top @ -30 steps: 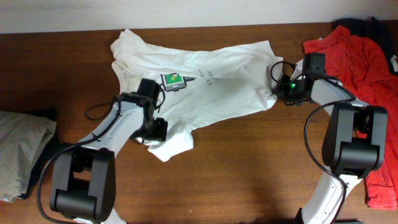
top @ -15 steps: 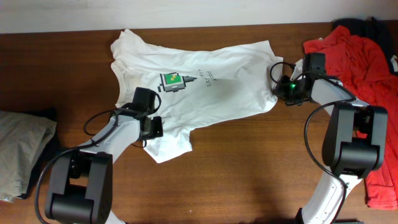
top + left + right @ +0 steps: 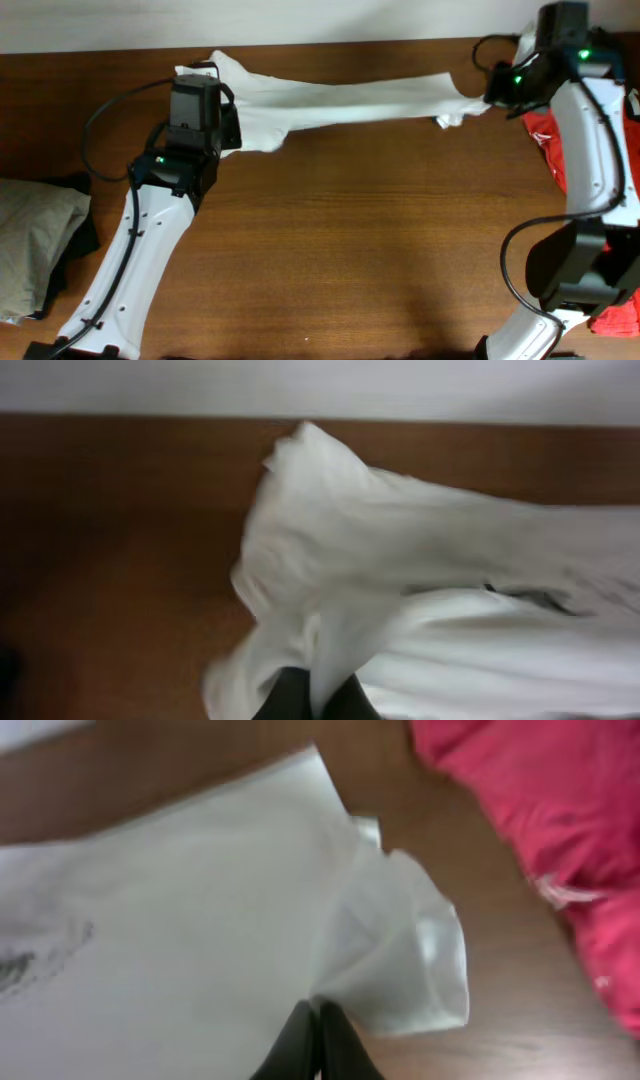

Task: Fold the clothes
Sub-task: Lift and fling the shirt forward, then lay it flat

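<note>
The clothes, a white T-shirt (image 3: 350,97), hang stretched in a long band above the far side of the table. My left gripper (image 3: 228,122) is shut on the left end. In the left wrist view the white fabric (image 3: 420,590) is pinched between the dark fingertips of the left gripper (image 3: 315,698). My right gripper (image 3: 492,98) is shut on the right end, next to a sleeve. In the right wrist view the right gripper (image 3: 318,1025) grips the shirt (image 3: 180,920) where the sleeve (image 3: 410,960) joins. The print is partly hidden in the folds.
A red garment (image 3: 612,305) lies at the right edge of the table, also in the right wrist view (image 3: 540,820). A beige-grey folded garment (image 3: 35,240) lies at the left edge. Brown wooden table (image 3: 350,230) spreads below the shirt; a white wall runs behind.
The left gripper shut on the shirt's lower left part. Both arms then rose and drew back and apart, lifting the flat shirt off the table into a taut band.
</note>
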You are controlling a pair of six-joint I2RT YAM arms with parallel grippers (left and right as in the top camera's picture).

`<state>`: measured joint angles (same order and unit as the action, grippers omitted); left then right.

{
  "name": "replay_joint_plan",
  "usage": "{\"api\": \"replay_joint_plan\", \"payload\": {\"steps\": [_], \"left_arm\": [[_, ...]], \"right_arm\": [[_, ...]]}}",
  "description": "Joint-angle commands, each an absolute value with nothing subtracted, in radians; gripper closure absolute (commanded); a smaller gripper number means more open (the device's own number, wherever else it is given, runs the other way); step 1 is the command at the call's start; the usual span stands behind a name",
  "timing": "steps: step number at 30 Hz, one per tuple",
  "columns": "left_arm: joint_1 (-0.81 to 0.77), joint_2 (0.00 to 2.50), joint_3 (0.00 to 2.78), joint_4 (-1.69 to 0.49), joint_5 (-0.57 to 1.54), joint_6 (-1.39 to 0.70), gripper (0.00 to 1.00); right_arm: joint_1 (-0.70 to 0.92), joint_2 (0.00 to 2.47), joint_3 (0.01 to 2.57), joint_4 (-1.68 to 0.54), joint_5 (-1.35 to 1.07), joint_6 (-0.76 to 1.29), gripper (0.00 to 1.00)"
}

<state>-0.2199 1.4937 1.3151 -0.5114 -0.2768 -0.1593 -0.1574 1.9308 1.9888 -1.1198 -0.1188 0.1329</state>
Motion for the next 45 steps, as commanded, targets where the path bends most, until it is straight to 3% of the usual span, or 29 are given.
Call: {"api": "replay_joint_plan", "payload": {"steps": [1,7,12,22,28,32,37,41,45], "left_arm": [[-0.217,1.467,1.417,-0.509,-0.341,-0.080,1.00],[-0.183,1.467,1.775,-0.550,-0.337,-0.004,1.00],[-0.180,1.438,1.974,-0.873,-0.338,-0.002,1.00],[-0.180,1.071,1.974,-1.092,-0.390,-0.014,1.00],[-0.180,1.012,1.974,-1.110,-0.398,-0.012,1.00],[-0.180,1.179,1.974,-1.083,-0.443,-0.002,1.00],[-0.180,1.654,1.974,-1.050,-0.387,-0.002,1.00],[-0.180,2.012,1.974,-0.941,-0.351,-0.003,1.00],[-0.150,2.165,1.974,-0.814,-0.343,-0.002,1.00]], "right_arm": [[-0.164,1.906,2.202,-1.235,-0.019,0.103,0.96],[-0.164,1.906,2.690,-1.495,0.021,0.104,0.96],[-0.164,1.875,2.930,-1.692,0.068,0.166,0.96],[-0.164,1.532,2.892,-1.699,0.054,0.213,0.96],[-0.164,1.426,2.670,-1.699,0.050,0.243,0.96],[-0.164,1.503,2.492,-1.698,0.050,0.253,0.96],[-0.164,1.783,2.414,-1.685,0.051,0.247,0.96],[-0.164,2.048,2.414,-1.563,0.049,0.229,0.96],[-0.152,2.277,2.414,-1.413,0.045,0.214,0.96]]}}
